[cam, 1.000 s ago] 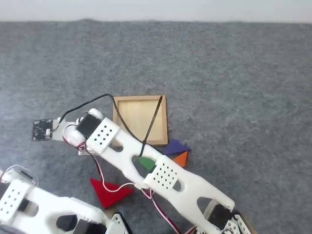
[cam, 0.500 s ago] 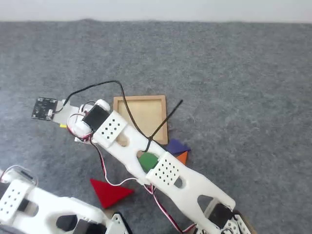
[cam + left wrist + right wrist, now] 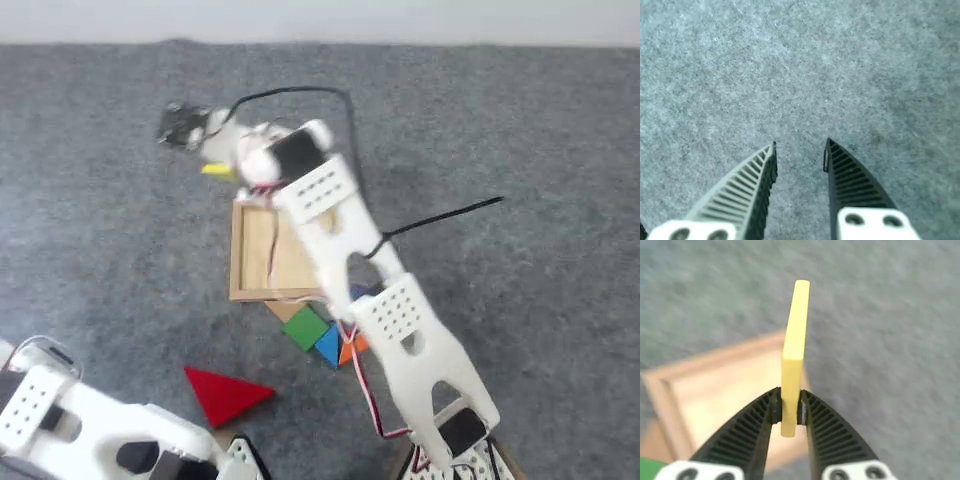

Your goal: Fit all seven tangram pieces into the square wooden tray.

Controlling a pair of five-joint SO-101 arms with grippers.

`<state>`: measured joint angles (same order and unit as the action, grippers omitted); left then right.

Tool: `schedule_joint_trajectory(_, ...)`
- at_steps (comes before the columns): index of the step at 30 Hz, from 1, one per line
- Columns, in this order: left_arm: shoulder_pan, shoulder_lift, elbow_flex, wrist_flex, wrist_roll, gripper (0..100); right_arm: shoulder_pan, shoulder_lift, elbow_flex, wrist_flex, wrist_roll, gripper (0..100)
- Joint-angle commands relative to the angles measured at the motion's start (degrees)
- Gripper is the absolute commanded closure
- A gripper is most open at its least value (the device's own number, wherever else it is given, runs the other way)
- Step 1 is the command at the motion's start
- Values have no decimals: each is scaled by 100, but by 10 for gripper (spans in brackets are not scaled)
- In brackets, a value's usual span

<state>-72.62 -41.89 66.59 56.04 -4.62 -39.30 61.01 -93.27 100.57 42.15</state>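
Right arm (image 3: 395,320) covers tray's right side, most of orange piece (image 3: 347,349).

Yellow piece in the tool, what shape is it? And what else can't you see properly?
Right wrist view: the yellow piece sits edge-on in the right tool, so its shape is unclear; the high view blurs it.
High view: the right arm covers part of the wooden tray.
High view: the orange piece is mostly hidden under that arm.
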Motion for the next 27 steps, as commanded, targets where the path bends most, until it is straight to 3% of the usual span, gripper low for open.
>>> schedule_joint_trajectory(1,53,-167,-48,-132,-53,840,435,-576,105,259,659,990)
schedule_joint_trajectory(9,193,-167,13,-158,-53,840,716,-1516,1152,277,1284,990)
schedule_joint_trajectory(17,343,-141,180,-527,-53,840,585,-4295,4396,233,1380,990)
schedule_joint_trajectory(23,932,-114,673,-1055,-844,840,593,-5842,6286,-110,1468,990)
schedule_joint_trajectory(27,1037,-123,752,-1134,-941,840,497,-6624,7534,-549,1767,990)
